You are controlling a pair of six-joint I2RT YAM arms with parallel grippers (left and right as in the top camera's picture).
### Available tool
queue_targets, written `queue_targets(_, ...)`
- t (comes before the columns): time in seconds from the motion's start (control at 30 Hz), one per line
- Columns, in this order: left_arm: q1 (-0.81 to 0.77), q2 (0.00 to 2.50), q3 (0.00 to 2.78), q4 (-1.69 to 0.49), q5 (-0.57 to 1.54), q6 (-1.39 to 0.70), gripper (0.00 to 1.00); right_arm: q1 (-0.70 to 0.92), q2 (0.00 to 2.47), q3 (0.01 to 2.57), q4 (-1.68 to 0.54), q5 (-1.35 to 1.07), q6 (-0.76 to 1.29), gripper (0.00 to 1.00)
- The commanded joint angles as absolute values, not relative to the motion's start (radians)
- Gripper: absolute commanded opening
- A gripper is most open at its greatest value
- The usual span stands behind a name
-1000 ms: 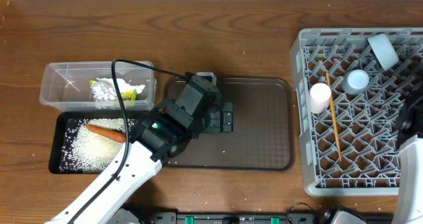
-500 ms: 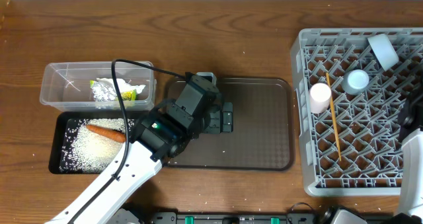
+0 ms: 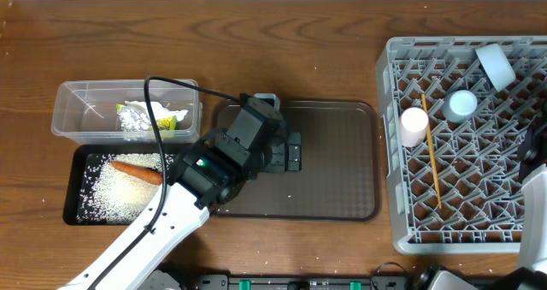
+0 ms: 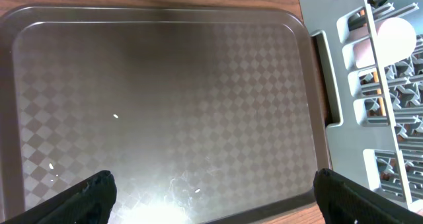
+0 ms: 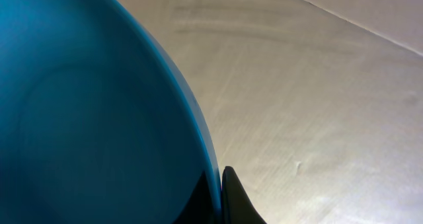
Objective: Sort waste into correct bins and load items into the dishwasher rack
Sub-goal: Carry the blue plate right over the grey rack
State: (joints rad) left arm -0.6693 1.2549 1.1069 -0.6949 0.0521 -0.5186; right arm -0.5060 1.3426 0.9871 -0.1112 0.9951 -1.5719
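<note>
While the left tool (image 4: 211, 195) hangs wide and empty over the brown tray (image 4: 165, 72), the right tool (image 5: 221, 196) clamps the blue plate (image 5: 86, 118) by its rim, the dishwasher rack (image 3: 390, 204) lying close to its left.

1. You see the brown tray (image 4: 165, 85) filling most of the view, with a few small white specks (image 4: 115, 116) on it.
2. Your left gripper (image 4: 211, 197) hangs above it, its fingertips (image 4: 86, 197) far apart.
3. At the right, the grey rack (image 4: 344, 118) holds a white cup (image 4: 393, 36).

Wooden table (image 3: 299, 50) — tub (image 3: 64, 110) and black tray (image 3: 70, 192) toward the left edge, brown tray (image 3: 333, 170) mid-table — rack (image 3: 386, 153) at the right edge.
</note>
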Motion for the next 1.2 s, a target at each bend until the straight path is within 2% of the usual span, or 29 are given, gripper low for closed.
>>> queue_targets(0.0, -0.667, 1.262, 1.109, -0.696, 0.041, -0.505, 0.98, -0.518, 1.361, 0.998, -0.115, 0.995, -1.665, 0.01)
queue_targets(0.3, -0.667, 1.262, 1.109, -0.696, 0.041, -0.505, 0.98, -0.513, 1.371, 0.994, -0.117, 0.986, -1.659, 0.01)
queue_targets(0.47, -0.667, 1.262, 1.109, -0.696, 0.040, -0.505, 0.98, -0.487, 1.371, 0.993, -0.144, 0.950, -1.509, 0.01)
queue_targets(0.63, -0.667, 1.262, 1.109, -0.696, 0.040, -0.505, 0.98, -0.460, 1.371, 0.993, -0.271, 0.876, -1.384, 0.01)
queue_targets(0.87, -0.667, 1.262, 1.109, -0.696, 0.041, -0.505, 0.98, -0.401, 1.371, 0.993, -0.308, 0.826, -0.993, 0.01)
queue_targets(1.17, -0.667, 1.262, 1.109, -0.696, 0.040, -0.505, 0.98, -0.350, 1.371, 0.993, -0.354, 0.809, -0.890, 0.01)
